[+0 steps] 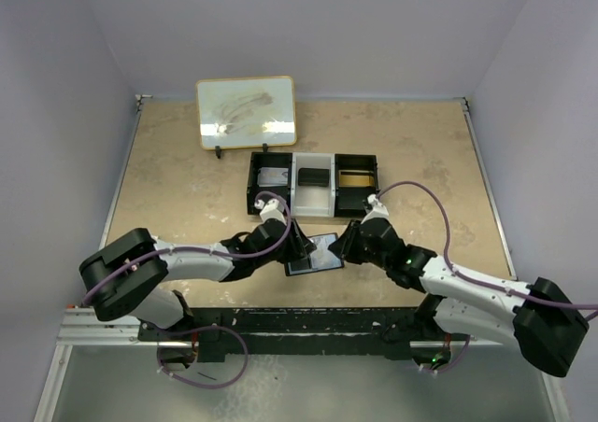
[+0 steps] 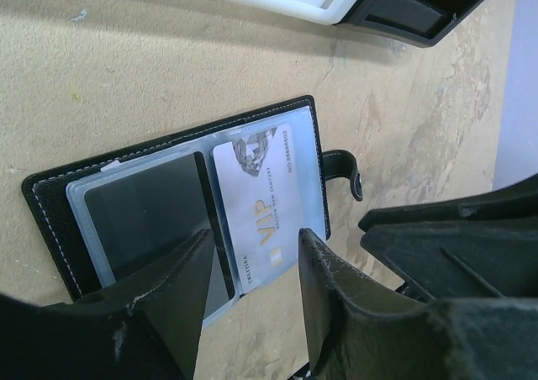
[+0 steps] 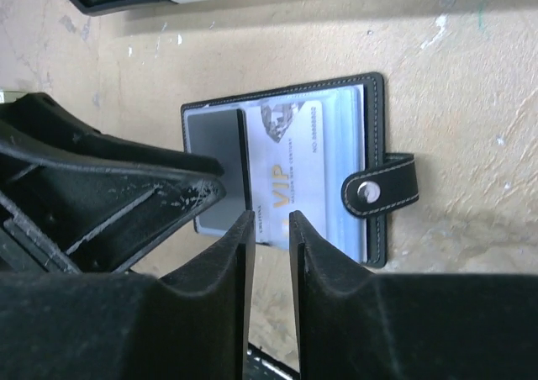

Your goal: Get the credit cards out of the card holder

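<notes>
No cards are out yet. The card holder (image 3: 286,157) lies open just ahead of both pincers. My left pincer (image 2: 254,239) is half open and empty. My right pincer (image 3: 271,220) is narrowed to a slit at the white card (image 3: 290,174), and I see nothing pinched.

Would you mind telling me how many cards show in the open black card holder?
2: a white VIP card in the sleeve nearest the closure tab, and a dark grey card in the sleeve beside it. Others may be hidden underneath.

walls (image 1: 65,86): plain lilac | tabletop (image 1: 177,198): beige, mottled | light: soft, even
</notes>
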